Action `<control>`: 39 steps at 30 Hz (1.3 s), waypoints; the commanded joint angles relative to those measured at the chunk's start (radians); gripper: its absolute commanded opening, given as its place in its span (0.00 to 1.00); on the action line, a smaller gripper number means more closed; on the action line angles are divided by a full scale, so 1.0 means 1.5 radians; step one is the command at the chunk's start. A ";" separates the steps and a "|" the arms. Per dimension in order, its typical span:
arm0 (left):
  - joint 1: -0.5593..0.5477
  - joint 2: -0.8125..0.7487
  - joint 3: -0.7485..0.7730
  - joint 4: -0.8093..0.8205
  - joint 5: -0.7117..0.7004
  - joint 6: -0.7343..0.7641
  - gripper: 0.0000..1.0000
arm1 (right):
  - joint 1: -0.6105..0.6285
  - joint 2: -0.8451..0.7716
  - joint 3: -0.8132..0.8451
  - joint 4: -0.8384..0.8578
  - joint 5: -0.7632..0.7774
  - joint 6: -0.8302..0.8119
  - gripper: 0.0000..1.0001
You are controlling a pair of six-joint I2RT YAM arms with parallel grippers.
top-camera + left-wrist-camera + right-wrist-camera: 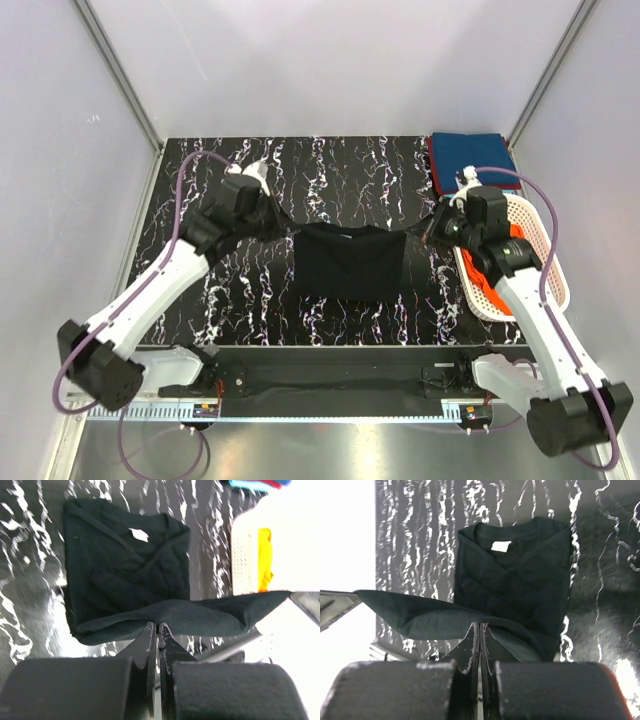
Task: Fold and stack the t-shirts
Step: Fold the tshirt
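The black t-shirt [350,262] lies part-folded in the middle of the table, collar tag up. My left gripper [268,207] and right gripper [433,228] are each shut on one end of its near edge, and hold that edge lifted and stretched between them. The left wrist view shows the pinched fold [200,612] at my jaws [159,626]. The right wrist view shows the same at my jaws [481,625]. The teal-blue t-shirt [472,158] lies folded on the dark red one [435,172] at the back right. The orange t-shirt [488,277] lies in the basket.
The white lattice basket [548,262] stands at the right edge, just right of my right arm; it also shows in the left wrist view [250,540]. Grey walls enclose the black marbled table [220,290] on three sides.
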 commanded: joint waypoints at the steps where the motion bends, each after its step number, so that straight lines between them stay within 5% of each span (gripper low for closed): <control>1: 0.032 0.053 0.056 0.029 0.012 0.038 0.00 | 0.002 0.048 0.047 0.050 0.033 -0.035 0.00; 27: 0.198 0.661 0.508 0.077 0.185 0.117 0.00 | -0.050 0.593 0.314 0.190 0.028 -0.121 0.00; 37: 0.216 0.791 0.628 0.081 0.228 0.131 0.00 | -0.084 0.720 0.387 0.189 -0.009 -0.108 0.00; 39: 0.218 0.792 0.623 0.081 0.222 0.129 0.00 | -0.088 0.729 0.400 0.187 -0.023 -0.103 0.13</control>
